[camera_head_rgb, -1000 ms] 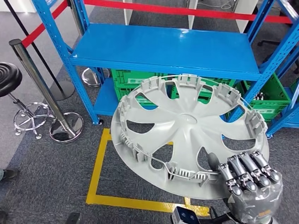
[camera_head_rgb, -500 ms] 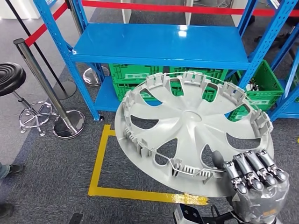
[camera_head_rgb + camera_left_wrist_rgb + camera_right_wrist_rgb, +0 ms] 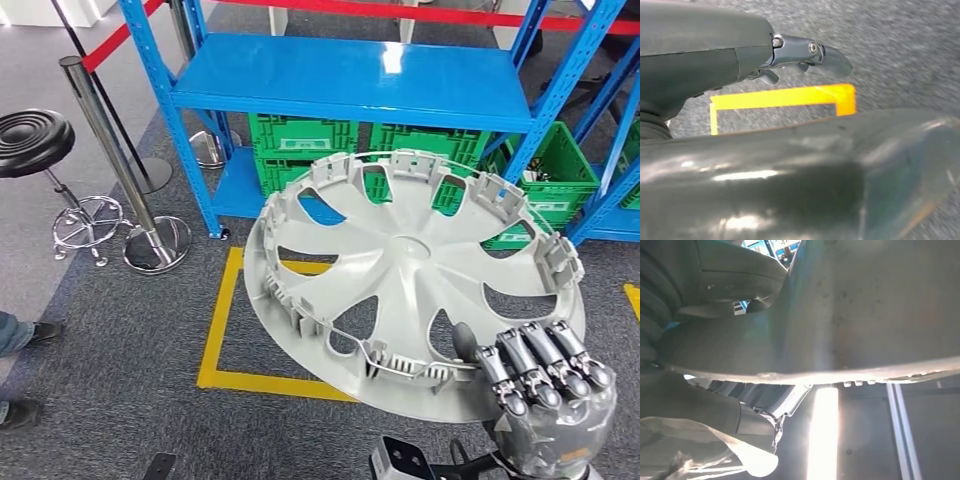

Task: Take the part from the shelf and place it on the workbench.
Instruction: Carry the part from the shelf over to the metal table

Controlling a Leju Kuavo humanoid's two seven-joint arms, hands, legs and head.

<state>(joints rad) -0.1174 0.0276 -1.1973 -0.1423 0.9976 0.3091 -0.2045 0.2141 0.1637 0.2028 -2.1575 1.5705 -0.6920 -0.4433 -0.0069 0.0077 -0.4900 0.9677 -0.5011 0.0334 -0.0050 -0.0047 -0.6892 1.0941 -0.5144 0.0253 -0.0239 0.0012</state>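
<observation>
The part is a large silver-grey wheel cover, carried tilted and inner side up in front of me, above the floor. My right hand grips its near right rim, dark fingers curled over the edge. In the right wrist view the cover's underside lies close against that hand. My left hand is low over the grey carpet, its fingers stretched out with nothing in them.
A blue shelf stands ahead with green crates under it. A chrome stanchion with a red belt and a black stool are at the left. Yellow tape marks the floor. A person's shoes are at the left edge.
The shelf has become smaller in the picture, so I have backed away from it. The wheel cover stays in my right hand's grip.
</observation>
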